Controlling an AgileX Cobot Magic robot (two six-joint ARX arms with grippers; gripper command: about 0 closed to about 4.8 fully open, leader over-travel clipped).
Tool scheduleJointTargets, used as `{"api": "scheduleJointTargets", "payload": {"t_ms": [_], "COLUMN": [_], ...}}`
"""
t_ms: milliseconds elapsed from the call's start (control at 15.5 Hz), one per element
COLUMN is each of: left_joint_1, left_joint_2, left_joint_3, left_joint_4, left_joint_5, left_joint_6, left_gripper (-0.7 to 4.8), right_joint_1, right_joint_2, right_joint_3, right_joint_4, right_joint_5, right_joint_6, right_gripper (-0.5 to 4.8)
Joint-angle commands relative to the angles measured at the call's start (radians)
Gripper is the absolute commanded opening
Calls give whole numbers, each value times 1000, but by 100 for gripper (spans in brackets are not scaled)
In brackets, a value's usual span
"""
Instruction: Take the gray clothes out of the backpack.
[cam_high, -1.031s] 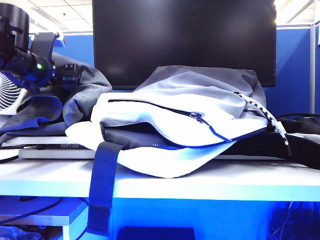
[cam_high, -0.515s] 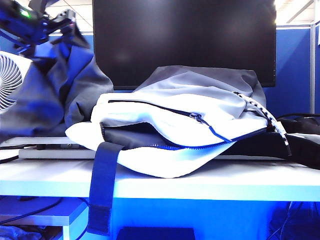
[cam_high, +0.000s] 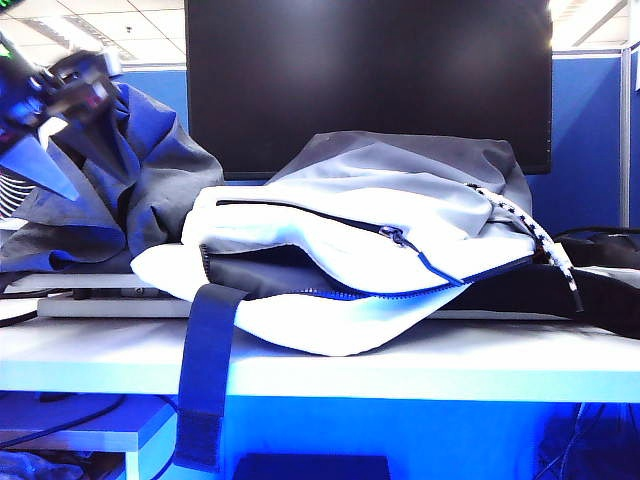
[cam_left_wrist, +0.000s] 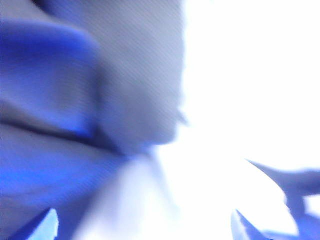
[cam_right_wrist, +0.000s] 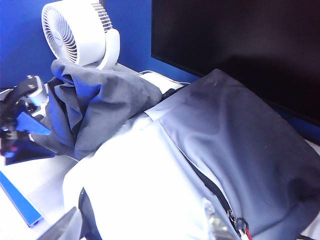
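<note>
The gray clothes lie in a rumpled heap on the table, outside and to the left of the white backpack, whose blue-zippered mouth gapes dark. My left gripper hangs open at the heap's upper left, its blue fingers spread beside the top fold. In the left wrist view the left gripper has nothing between its tips, and the gray clothes show blurred beyond. In the right wrist view my right gripper hovers open over the backpack; both fingers show. It also shows the gray clothes and the left gripper.
A big black monitor stands behind the backpack. A white fan sits behind the clothes heap. A black bag lies at the right. The backpack's navy strap hangs over the table's front edge.
My left gripper rose out of the clothes heap, swung up to the left, then dipped a little. The gray clothes were pulled up with it and now stand taller. The backpack stayed still.
</note>
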Motion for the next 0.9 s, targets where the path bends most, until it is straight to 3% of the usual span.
{"api": "scheduleJointTargets", "payload": {"t_ms": [64, 193, 258, 386, 451, 515, 644, 902], "left_joint_1": [0, 0, 0, 1, 1, 1, 1, 1], "left_joint_2": [-146, -274, -352, -513, -645, -713, -935, -1218], "left_joint_3": [4, 4, 4, 4, 4, 4, -6, -14], "left_joint_4": [-69, -109, -121, -136, -156, -171, -229, -377], "left_joint_5": [180, 352, 358, 335, 272, 238, 177, 3], "left_joint_6": [-21, -21, -21, -34, -66, -81, -156, -159], "left_gripper": [414, 7, -5, -5, -5, -5, -5, -5], "right_joint_1": [0, 0, 0, 1, 1, 1, 1, 2], "right_joint_2": [-38, -73, -92, -135, -176, -196, -287, -499], "right_joint_3": [3, 2, 2, 2, 2, 1, -17, -153], "right_joint_4": [-67, -141, -182, -266, -336, -363, -424, -406], "right_joint_5": [11, 35, 21, 19, 0, -26, -38, -68], "right_joint_6": [4, 4, 10, 22, 23, 25, 77, 153], "right_gripper": [314, 226, 163, 112, 19, -6, -6, -6]}}
